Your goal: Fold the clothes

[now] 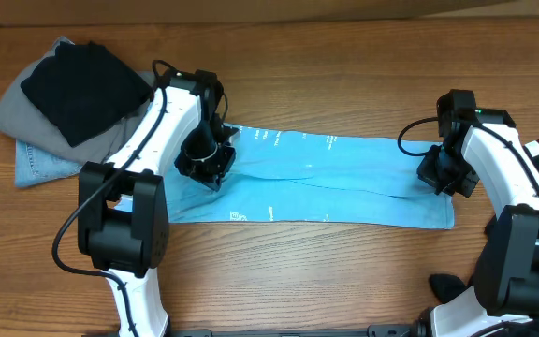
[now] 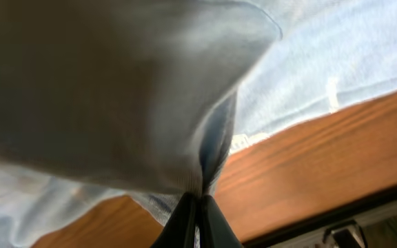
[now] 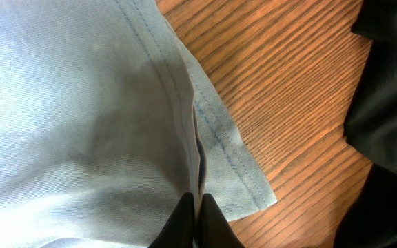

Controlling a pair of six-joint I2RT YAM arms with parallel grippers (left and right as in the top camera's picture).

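Both grippers are pinched shut on cloth. The left gripper (image 2: 198,219) has its jaws closed on a gathered edge of the light blue T-shirt (image 1: 326,178), and in the left wrist view the fabric rises from the fingertips and drapes over the lens, so that end looks raised off the wood. The right gripper (image 3: 197,217) is closed on a stitched hem at the shirt's opposite end, close to a corner that lies flat on the table (image 1: 344,84).

Between the two arms the shirt lies across the middle of the table as a long, narrow band, its sides apparently folded in along its length; only small white marks of print show along its edges. I judge the lengthwise folding done and the crosswise folding not yet done: the band needs bringing end over end into a compact packet, then smoothing.

Farther out, a black garment (image 1: 82,84) sits on a grey garment (image 1: 17,108) and a pale denim-blue one (image 1: 36,167) at the far left corner, right beside the shirt's left end. Another dark garment (image 3: 391,103) lies just beyond the right gripper.
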